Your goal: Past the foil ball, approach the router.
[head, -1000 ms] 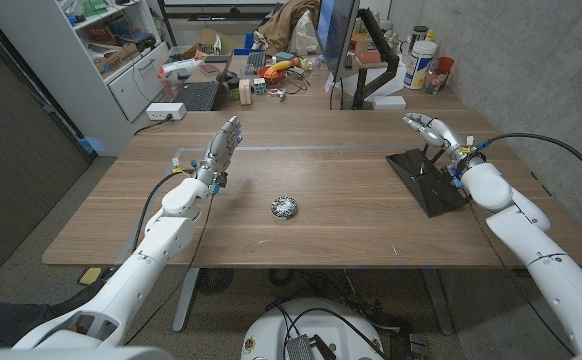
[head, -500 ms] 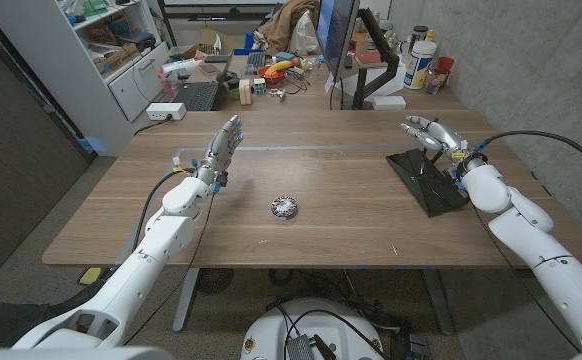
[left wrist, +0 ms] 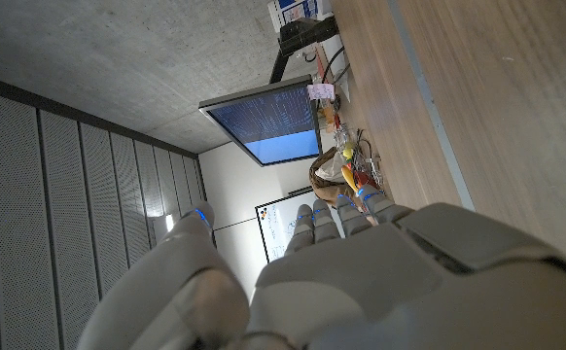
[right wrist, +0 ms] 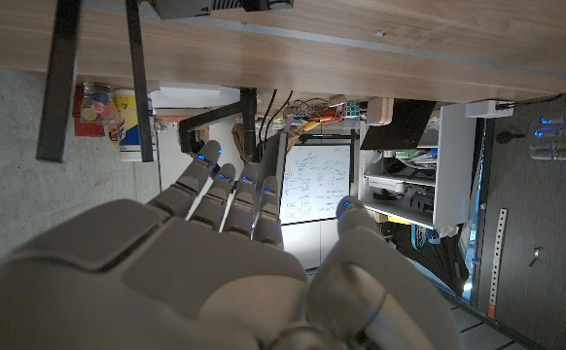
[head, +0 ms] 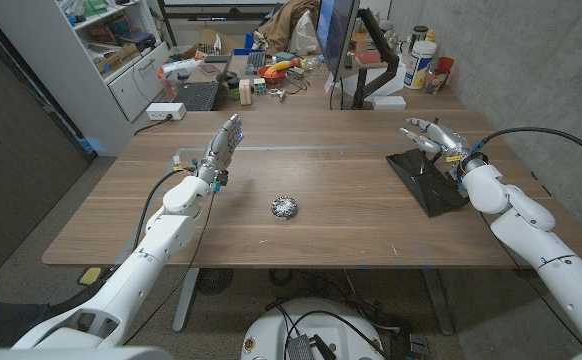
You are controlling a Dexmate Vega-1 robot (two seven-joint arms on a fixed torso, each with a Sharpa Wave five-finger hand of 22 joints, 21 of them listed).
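Observation:
The crumpled foil ball [head: 284, 207] lies near the middle of the wooden table [head: 331, 230]. The router [head: 427, 178], a flat black box with thin antennas, sits at the right side. My right hand [head: 433, 134] hovers over the router's far end with its fingers apart and nothing in it. In the right wrist view the same hand [right wrist: 215, 262] reaches toward the router's black antennas [right wrist: 61, 78]. My left hand [head: 223, 148] is raised left of the ball, fingers stretched out and holding nothing; the left wrist view shows that hand [left wrist: 361, 272] from behind.
Beyond the table's far edge stand a monitor [head: 337, 40] on an arm, a keyboard [head: 197, 95], a white power strip [head: 166, 111] and mixed clutter. Bottles [head: 420, 62] stand at the far right. A shelf unit [head: 111, 50] is at the far left.
My right hand has sunk slightly toward the router's far end. The left arm and the foil ball have not moved.

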